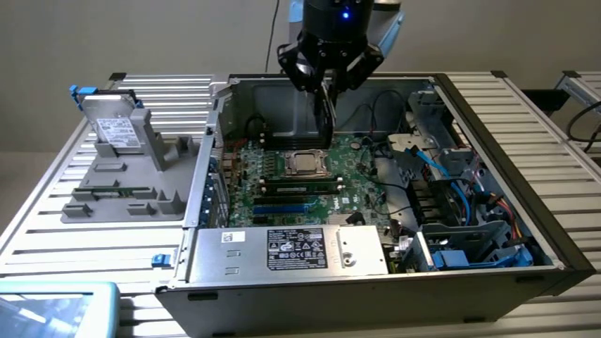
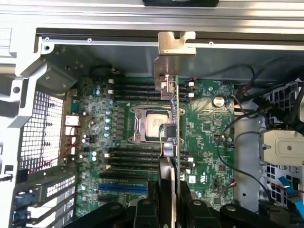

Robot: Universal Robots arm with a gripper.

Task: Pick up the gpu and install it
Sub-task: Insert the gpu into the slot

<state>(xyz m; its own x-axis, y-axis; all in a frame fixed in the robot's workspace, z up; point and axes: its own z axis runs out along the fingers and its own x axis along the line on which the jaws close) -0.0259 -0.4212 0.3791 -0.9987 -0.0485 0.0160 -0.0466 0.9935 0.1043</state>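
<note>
Wrist view: the gripper (image 2: 167, 202) pinches the gpu (image 2: 171, 118) edge-on by its near end. The card's long axis runs straight away from the claw, with the silver bracket (image 2: 175, 45) farthest out. Beyond it lie the CPU socket (image 2: 151, 124) and motherboard (image 2: 209, 133) inside the open computer case (image 2: 95, 57), and the blue expansion slot (image 2: 121, 186) sits off to one side.

The computer case (image 1: 376, 303) lies open on the table (image 1: 56, 232). Just beside it, on the exterior view's left, sits the rack (image 1: 122, 190), with the hard drive (image 1: 117, 130) standing at its far end. Inside the case, the motherboard (image 1: 244, 176) lies flat, the processor (image 1: 306, 163) at its middle and the power supply (image 1: 291, 250) along the near wall. The gripper (image 1: 324, 84) hangs above the processor, with the gpu (image 1: 325, 120) on edge between its fingers.
</note>
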